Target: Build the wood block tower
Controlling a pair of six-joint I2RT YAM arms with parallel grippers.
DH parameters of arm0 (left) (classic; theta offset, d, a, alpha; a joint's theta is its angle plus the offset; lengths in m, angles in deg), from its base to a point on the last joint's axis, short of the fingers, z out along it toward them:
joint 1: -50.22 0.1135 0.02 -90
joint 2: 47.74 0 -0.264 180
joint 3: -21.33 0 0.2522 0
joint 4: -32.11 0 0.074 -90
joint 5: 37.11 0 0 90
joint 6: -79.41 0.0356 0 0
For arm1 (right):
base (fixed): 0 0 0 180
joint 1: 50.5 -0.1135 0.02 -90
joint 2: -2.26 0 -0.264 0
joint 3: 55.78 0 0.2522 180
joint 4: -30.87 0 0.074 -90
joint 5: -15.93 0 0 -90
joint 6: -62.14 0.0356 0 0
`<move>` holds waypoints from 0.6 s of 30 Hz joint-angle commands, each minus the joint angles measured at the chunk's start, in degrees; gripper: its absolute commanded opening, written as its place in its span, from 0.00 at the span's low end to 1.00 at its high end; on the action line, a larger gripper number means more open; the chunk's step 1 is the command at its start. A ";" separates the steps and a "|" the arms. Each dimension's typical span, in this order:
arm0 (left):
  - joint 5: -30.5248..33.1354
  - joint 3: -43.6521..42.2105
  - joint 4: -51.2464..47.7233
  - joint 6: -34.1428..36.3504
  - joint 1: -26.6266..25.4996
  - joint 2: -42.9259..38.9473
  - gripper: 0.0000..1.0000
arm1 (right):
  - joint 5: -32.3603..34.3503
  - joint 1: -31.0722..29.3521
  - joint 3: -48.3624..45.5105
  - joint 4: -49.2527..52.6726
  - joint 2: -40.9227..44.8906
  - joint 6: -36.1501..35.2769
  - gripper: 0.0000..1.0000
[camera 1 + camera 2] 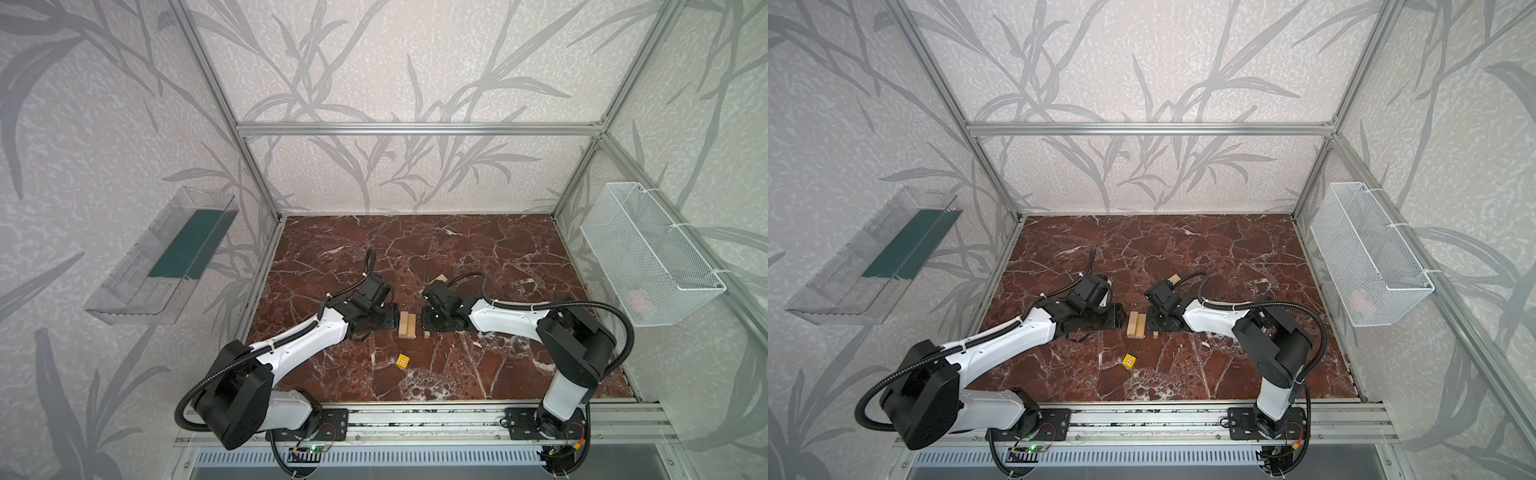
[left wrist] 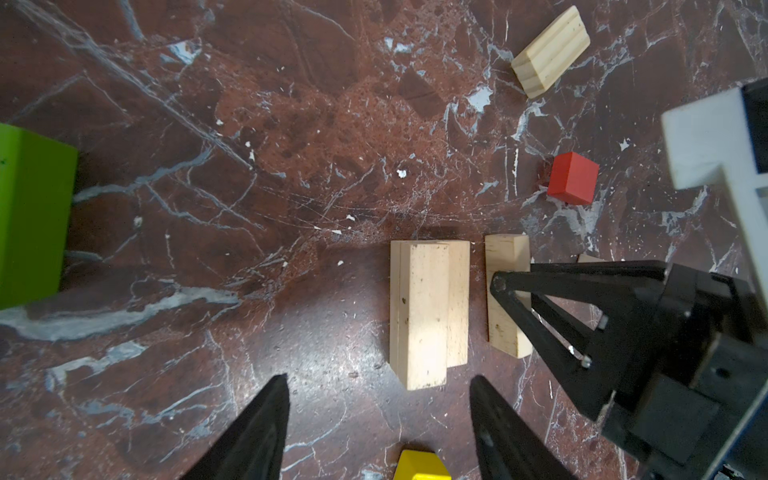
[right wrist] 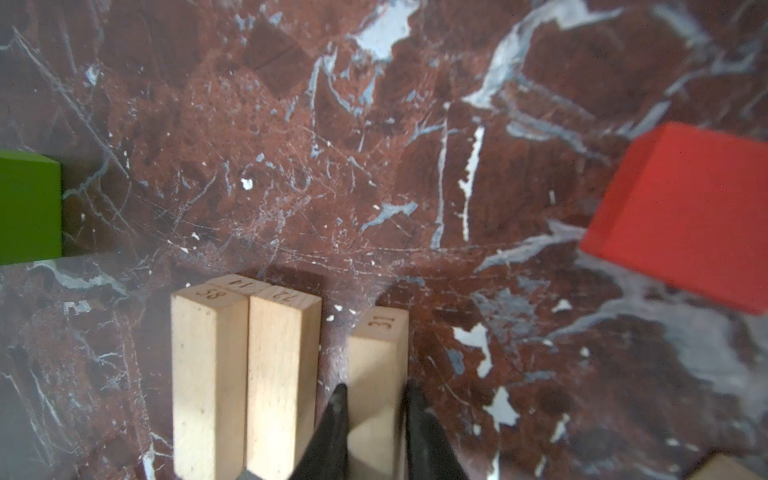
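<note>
A low stack of pale wood bars (image 1: 407,325) (image 2: 428,311) (image 3: 245,374), the tower, lies mid-table in both top views. Right beside it on the marble lies a single pale bar (image 3: 378,357) (image 2: 507,286), and my right gripper (image 3: 372,390) (image 1: 426,325) is closing on it. My left gripper (image 2: 378,386) (image 1: 392,322) hangs open just left of the stack, holding nothing. The yellow cube (image 1: 403,361) (image 2: 422,465) sits nearer the front. A red cube (image 2: 573,178) (image 3: 681,216), a green bar (image 2: 29,216) and a pale wedge (image 1: 439,279) (image 2: 550,52) lie loose around.
A clear plastic tray (image 1: 162,257) hangs on the left wall and a white mesh basket (image 1: 648,253) on the right. An aluminium rail (image 1: 415,415) carrying both arm bases runs along the table's front edge. Another pale piece (image 3: 723,469) lies by the right gripper.
</note>
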 commanded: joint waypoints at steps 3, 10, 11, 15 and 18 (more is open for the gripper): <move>0.66 1.50 -0.82 0.44 0.37 0.69 0.67 | 0.56 0.22 -1.55 1.48 4.42 -0.37 0.19; 0.42 1.61 -0.79 0.32 0.37 0.88 0.67 | -4.95 3.22 -5.91 -3.29 5.86 1.29 0.17; 0.34 1.62 -0.72 0.25 0.37 0.88 0.67 | -5.34 3.42 -6.68 -4.33 6.11 1.15 0.17; 0.39 1.73 -0.79 0.32 0.37 1.06 0.67 | -8.14 4.43 -9.15 -8.00 6.10 1.16 0.17; 0.17 1.95 -0.72 0.23 0.37 1.41 0.67 | -7.75 4.79 -9.83 -7.57 6.31 0.99 0.19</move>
